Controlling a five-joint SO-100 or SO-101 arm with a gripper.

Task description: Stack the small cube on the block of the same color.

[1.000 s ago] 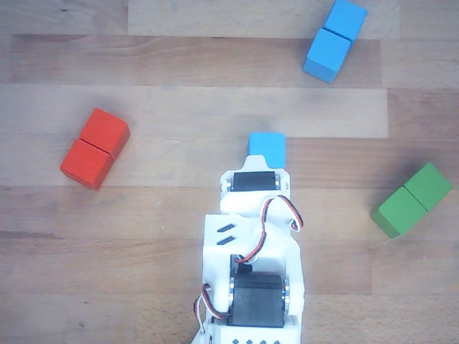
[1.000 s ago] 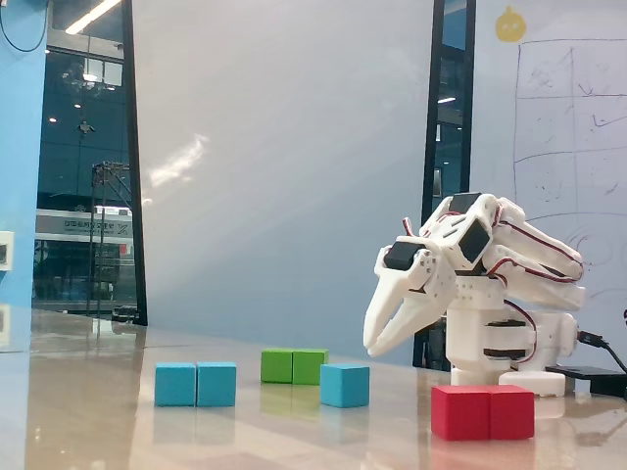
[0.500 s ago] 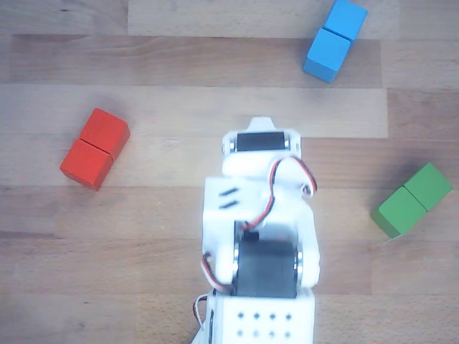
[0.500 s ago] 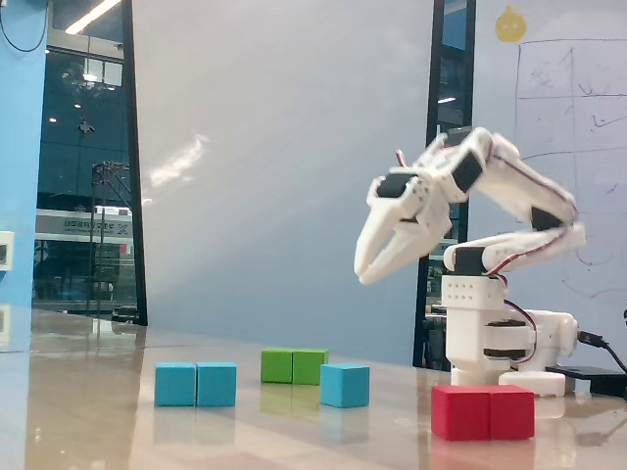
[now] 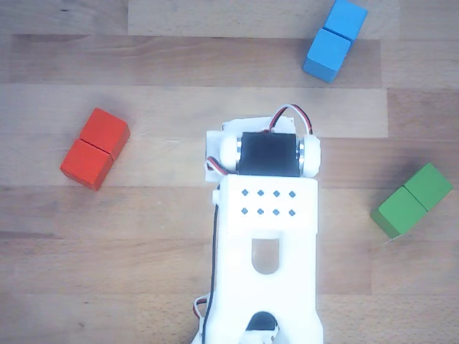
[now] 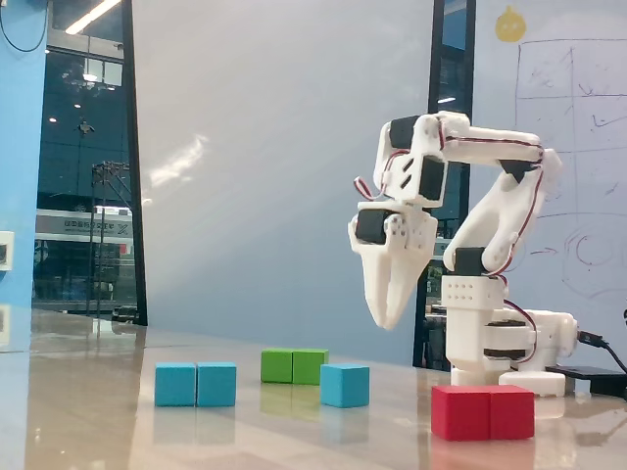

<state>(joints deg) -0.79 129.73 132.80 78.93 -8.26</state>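
Observation:
The small light-blue cube (image 6: 345, 385) rests on the table in the fixed view; in the other view the arm hides it. The same-colour long block (image 6: 196, 384) lies to its left there, apart from it, and shows at the top right of the other view as the blue block (image 5: 334, 40). My gripper (image 6: 387, 319) points straight down, hanging above and slightly right of the cube without touching it. Its fingers meet at the tips with nothing between them. From above, the gripper is hidden under the white arm (image 5: 265, 236).
A red two-segment block (image 5: 94, 148) lies left of the arm and a green one (image 5: 412, 199) lies right. In the fixed view the red block (image 6: 483, 411) sits in front of the arm's base (image 6: 500, 357), and the green block (image 6: 294, 366) behind the cube.
The arm has risen and reached forward, and the gripper has swung from slanting forward to pointing straight down over the small cube, which the arm now covers from above. No block has moved.

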